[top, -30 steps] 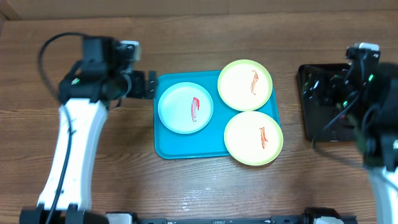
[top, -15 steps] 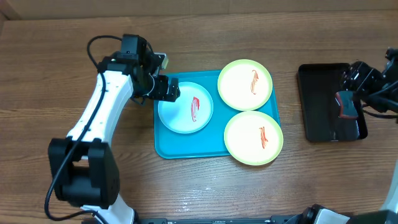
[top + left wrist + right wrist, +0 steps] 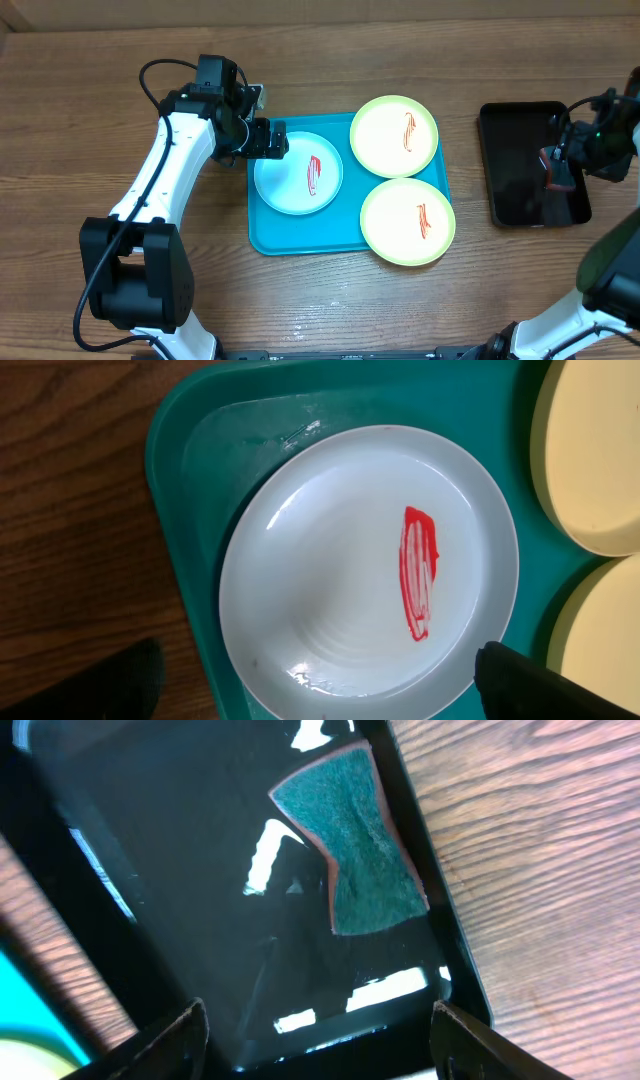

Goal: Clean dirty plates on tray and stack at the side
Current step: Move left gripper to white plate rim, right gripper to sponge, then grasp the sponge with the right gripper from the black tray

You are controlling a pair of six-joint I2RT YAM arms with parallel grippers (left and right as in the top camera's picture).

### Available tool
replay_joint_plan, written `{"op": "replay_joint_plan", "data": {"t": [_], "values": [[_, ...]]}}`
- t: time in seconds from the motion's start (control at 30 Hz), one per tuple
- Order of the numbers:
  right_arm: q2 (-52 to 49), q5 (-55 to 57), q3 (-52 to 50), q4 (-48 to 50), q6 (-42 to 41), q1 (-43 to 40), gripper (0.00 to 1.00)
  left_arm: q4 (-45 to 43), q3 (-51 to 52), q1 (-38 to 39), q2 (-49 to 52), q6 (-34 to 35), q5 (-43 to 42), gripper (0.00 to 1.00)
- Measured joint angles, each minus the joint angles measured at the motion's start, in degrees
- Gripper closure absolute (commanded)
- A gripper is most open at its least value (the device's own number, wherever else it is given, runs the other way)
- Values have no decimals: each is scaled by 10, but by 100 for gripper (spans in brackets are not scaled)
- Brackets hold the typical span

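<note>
The turquoise tray [image 3: 300,235] holds three plates. A white plate [image 3: 290,180] with a red smear lies at its left and fills the left wrist view [image 3: 330,570]. Two pale yellow plates with lime rims and orange smears lie at the right, one at the back [image 3: 385,135], one at the front [image 3: 400,225]. My left gripper [image 3: 262,140] is open over the white plate's back-left rim, fingers spread either side in the left wrist view [image 3: 320,690]. My right gripper [image 3: 570,150] is open above the black tray [image 3: 510,170], over a green sponge [image 3: 360,850].
The glossy black tray [image 3: 200,870] stands at the right on the wooden table [image 3: 200,290]. The sponge [image 3: 556,170] lies along its right side. Edges of the two yellow plates show at the right of the left wrist view [image 3: 590,450].
The left gripper has held nearly still at the white plate's edge over the last half second. The right arm moved well down over the black tray.
</note>
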State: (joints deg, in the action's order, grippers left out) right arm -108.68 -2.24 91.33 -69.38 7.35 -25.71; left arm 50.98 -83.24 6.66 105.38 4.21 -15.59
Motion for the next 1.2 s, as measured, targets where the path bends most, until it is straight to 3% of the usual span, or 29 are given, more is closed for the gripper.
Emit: {"op": "replay_joint_plan", "data": {"t": [0.23, 0.47, 1.2], "values": [[-35, 8, 1, 28, 47, 6, 37, -2, 0, 0, 0, 19, 3, 0], [-74, 33, 1, 66, 76, 36, 53, -8, 0, 0, 0, 19, 4, 0], [-120, 108, -19, 138, 92, 30, 56, -26, 0, 0, 0, 19, 4, 0]]}}
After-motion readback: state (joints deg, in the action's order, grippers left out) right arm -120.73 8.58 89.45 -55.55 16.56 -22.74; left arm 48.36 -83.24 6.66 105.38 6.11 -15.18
